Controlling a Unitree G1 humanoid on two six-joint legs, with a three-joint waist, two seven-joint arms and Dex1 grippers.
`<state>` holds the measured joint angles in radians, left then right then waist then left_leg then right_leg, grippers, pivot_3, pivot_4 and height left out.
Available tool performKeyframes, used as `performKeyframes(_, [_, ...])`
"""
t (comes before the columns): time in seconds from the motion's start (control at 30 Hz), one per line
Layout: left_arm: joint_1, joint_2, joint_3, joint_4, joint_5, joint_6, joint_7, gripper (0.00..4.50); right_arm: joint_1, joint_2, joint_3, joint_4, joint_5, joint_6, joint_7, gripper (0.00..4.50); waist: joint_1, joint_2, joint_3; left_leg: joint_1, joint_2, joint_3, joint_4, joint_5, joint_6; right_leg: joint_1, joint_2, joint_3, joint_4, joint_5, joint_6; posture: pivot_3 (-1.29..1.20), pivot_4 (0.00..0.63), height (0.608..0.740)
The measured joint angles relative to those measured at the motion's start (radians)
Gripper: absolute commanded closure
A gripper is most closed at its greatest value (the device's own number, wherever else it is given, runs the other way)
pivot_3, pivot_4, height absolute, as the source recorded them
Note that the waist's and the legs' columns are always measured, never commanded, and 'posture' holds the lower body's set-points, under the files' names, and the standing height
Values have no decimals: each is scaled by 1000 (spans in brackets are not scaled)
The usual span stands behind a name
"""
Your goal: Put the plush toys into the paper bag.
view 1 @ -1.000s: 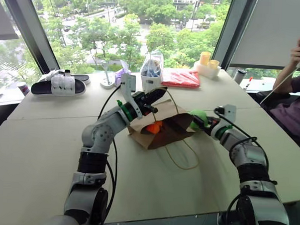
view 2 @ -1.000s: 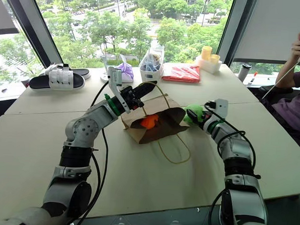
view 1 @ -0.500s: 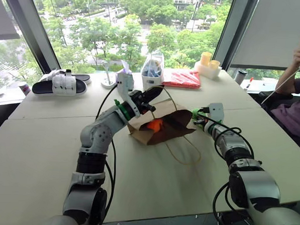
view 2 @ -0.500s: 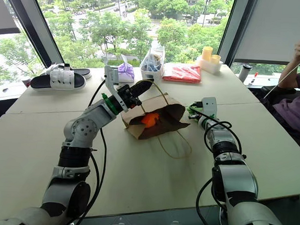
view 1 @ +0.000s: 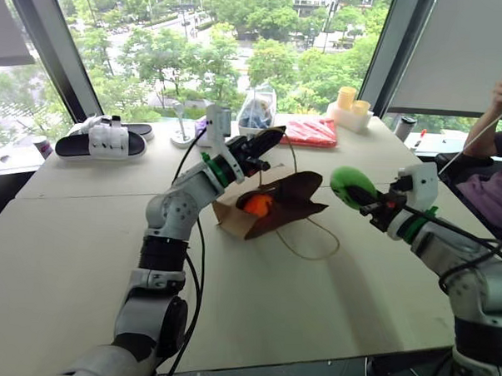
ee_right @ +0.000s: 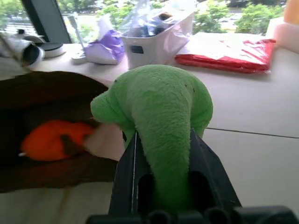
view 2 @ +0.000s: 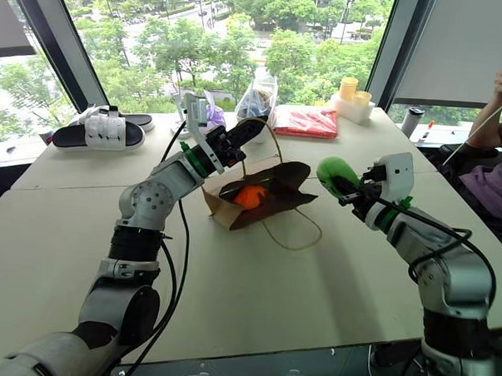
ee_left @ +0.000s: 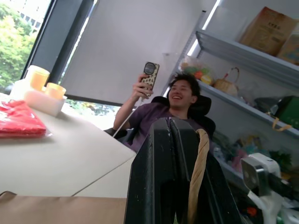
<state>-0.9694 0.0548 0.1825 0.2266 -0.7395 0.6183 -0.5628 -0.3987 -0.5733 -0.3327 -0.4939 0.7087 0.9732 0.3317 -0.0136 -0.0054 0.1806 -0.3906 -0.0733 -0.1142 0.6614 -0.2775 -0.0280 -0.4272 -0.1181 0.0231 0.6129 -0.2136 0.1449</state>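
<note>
While the brown paper bag (view 1: 271,207) lies on its side mid-tabletop (view 1: 81,255) with its mouth toward the robot, the orange plush toy (view 1: 257,205) sits inside the opening, black face marks not readable. One tan loop handle (view 1: 311,241) trails loose on the tabletop in front of the bag; the other handle (ee_left: 198,172) runs up between the shut fingers of the left pincer (view 1: 265,141), which pinches it above the bag's far upper edge. Green plush toy (view 1: 352,185) is off the tabletop, clamped in the right pincer (view 2: 348,189), fingers closed into its sides, held in the air to the right of the bag and apart from it. Nothing sits between the green toy and the bag mouth.

Behind the bag, near the window: white container with a clear plastic bag (view 1: 254,121), purple tied pouch (ee_right: 106,45) just beside it, flat red packet (view 1: 308,132) further right, white holder with two yellow cups (view 1: 349,111) at the far right corner. Black-and-white sandals (view 1: 103,140) far left, well apart from the bag. A seated person (ee_left: 163,112) at the right edge holds up a phone (ee_left: 150,74).

Left arm reaches forward and across, forearm raised, pincer angled up over the bag. Right arm bent at the elbow, forearm pointing inward toward the bag, pincer about level.
</note>
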Motion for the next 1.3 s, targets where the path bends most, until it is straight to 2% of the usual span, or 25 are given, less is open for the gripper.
performKeyframes(0.1, [-15,-12,-2,9,-13,10,-9,4500,-7,90,18,-66,60,96,-102,4478,2,0,0,0,-1,1,2,0,0,1,0,0,0,0,0,0,150,740])
performKeyframes(0.23, [-18,-20,-5,18,-13,10,-13,4500,-41,124,80,-38,58,131,-144,4478,4,0,0,0,-1,1,2,0,0,1,0,0,0,0,0,0,150,740])
performKeyframes(0.43, [-18,-48,-11,26,-13,8,-13,4500,-164,173,228,155,-36,99,-147,4478,0,0,0,0,-1,1,1,0,0,-1,0,0,0,0,0,0,150,740])
performKeyframes(0.53, [-18,-60,-9,24,-14,8,0,4500,-231,179,291,255,-110,54,-134,3092,0,0,0,0,-1,1,1,0,0,-1,0,0,0,0,0,0,150,740])
performKeyframes(0.67, [-18,-63,11,25,-17,3,38,4500,-249,167,352,273,-154,42,-97,1259,1,0,0,-1,-1,1,1,0,0,-1,0,0,0,0,0,0,150,740])
performKeyframes(0.7, [-18,-63,21,25,-20,2,46,4500,-249,167,354,272,-157,42,-94,601,1,0,0,-1,-1,1,1,0,0,-1,0,0,0,0,0,0,150,740])
performKeyframes(0.73, [-18,-63,33,26,-25,1,52,4500,-248,163,354,266,-160,44,-90,196,1,0,0,-1,-1,1,1,0,0,-1,0,0,0,0,0,0,150,740])
performKeyframes(0.8, [-19,-63,40,28,-31,1,57,4500,-248,159,351,246,-161,50,-85,79,1,0,0,-1,-1,0,1,0,0,-1,0,0,0,0,0,0,150,740])
performKeyframes(0.93, [-26,-60,47,42,-35,1,63,4500,-201,117,256,111,-93,115,-65,79,5,0,0,-2,-2,0,1,0,0,-1,0,0,-1,0,0,0,150,740])
performKeyframes(1.07, [-33,-49,50,68,-35,0,56,4500,-108,89,-16,-68,103,199,-65,79,6,0,0,-2,-1,-1,1,0,1,0,0,0,-1,0,0,0,150,740])
performKeyframes(1.2, [-42,-47,50,96,-35,-2,38,4500,39,81,-277,-138,293,229,-121,79,9,0,0,-1,-1,0,1,0,1,1,0,0,-1,0,0,0,150,740])
performKeyframes(1.3, [-56,-41,57,114,-36,-5,25,4500,192,60,-358,-143,334,245,-148,79,11,0,0,-1,-1,1,1,-1,1,1,0,0,-1,0,0,0,150,740])
